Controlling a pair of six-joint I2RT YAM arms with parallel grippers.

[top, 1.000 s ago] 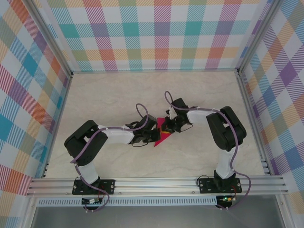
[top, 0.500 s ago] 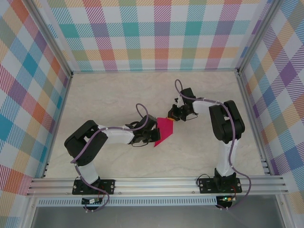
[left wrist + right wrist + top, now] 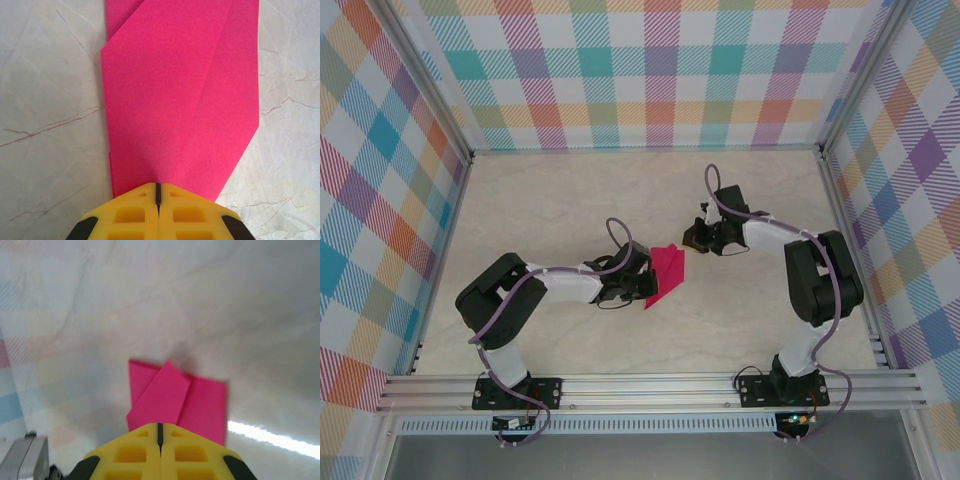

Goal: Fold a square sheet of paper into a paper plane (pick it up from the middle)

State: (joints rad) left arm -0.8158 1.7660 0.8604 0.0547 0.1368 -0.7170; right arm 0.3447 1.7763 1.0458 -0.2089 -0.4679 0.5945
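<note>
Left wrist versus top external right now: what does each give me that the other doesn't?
Left wrist: the pink paper close up, with its overlapping folded flaps and creases, and the left gripper with fingers shut at the paper's near edge. Top external: the right gripper apart from the paper, up and to its right, and the plaid walls. Both: the folded paper lying on the marble table, with the left gripper at its edge.

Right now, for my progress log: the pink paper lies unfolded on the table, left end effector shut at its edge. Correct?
Not unfolded: the left wrist view shows the pink paper with flaps folded over. It lies on the table, left end effector shut at its edge.
</note>
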